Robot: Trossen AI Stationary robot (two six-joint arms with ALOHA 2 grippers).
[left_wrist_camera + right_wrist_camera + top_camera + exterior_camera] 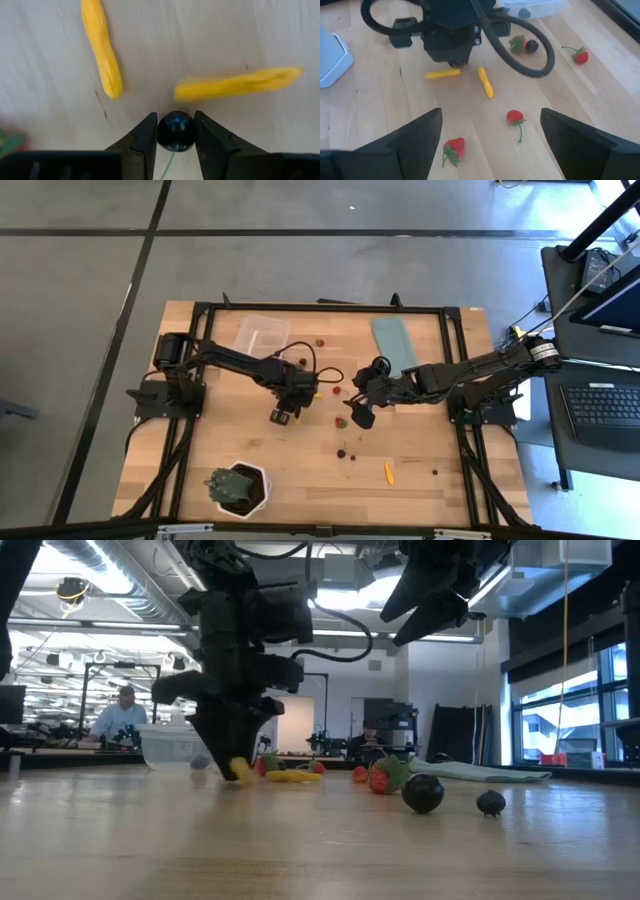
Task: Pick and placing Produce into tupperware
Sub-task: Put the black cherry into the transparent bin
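Note:
My left gripper [176, 120] points down at the table's middle [284, 412], shut on a small dark round piece of produce [176, 131]. Two yellow pieces [102, 47] [237, 84] lie on the wood just beyond its fingers. The clear tupperware [260, 335] stands on the table toward the far edge, behind the left arm. My right gripper [491, 114] hangs open above the table to the right of the left one [358, 418], over two strawberries [515, 117] [454, 149], holding nothing. My left gripper pinches the dark round piece [176, 131] between its two fingers, one finger [145, 137] on each side of it. The fingers come from above, pointing down, with their tips low at the tabletop [232, 768]. Whether the piece rests on the wood I cannot tell.
A teal cloth [395, 345] lies at the far right of the table. A potted plant [238, 488] stands at the near edge. More produce is scattered across the middle and near right: a yellow-orange piece [388, 472] and dark pieces [423, 792] [490, 802].

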